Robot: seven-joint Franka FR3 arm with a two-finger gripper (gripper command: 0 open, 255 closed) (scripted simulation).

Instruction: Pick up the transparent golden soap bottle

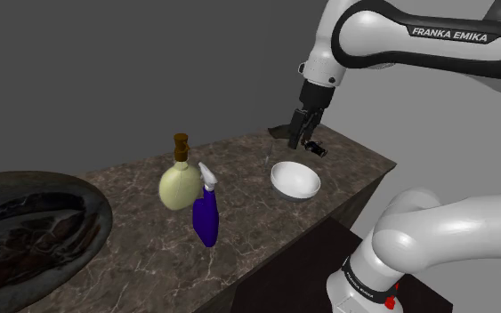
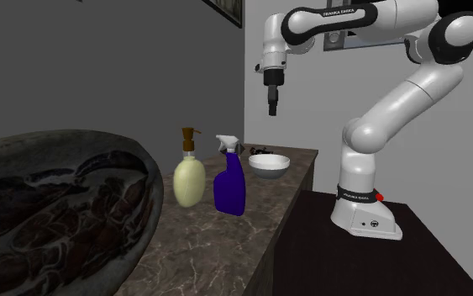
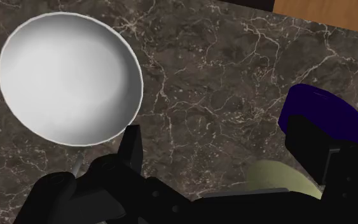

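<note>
The soap bottle (image 1: 179, 184) is a round, pale yellow flask with a brown pump, standing upright mid-counter (image 1: 133, 253). It also appears in the second exterior view (image 2: 189, 182). A pale yellow patch (image 3: 274, 179) shows past the fingers in the wrist view and may be that bottle. My black gripper (image 1: 303, 139) hangs open well above the counter's far end, over the white bowl (image 1: 294, 180), apart from the bottle. In the wrist view the gripper (image 3: 219, 137) has its fingers spread with nothing between them.
A blue spray bottle (image 1: 206, 218) with a white trigger stands right beside the soap bottle, on the side nearer the bowl (image 2: 269, 164). A big dark marbled basin (image 1: 26, 236) takes up the shoulder view's left end. The counter's edge drops to the dark stand (image 2: 360, 261).
</note>
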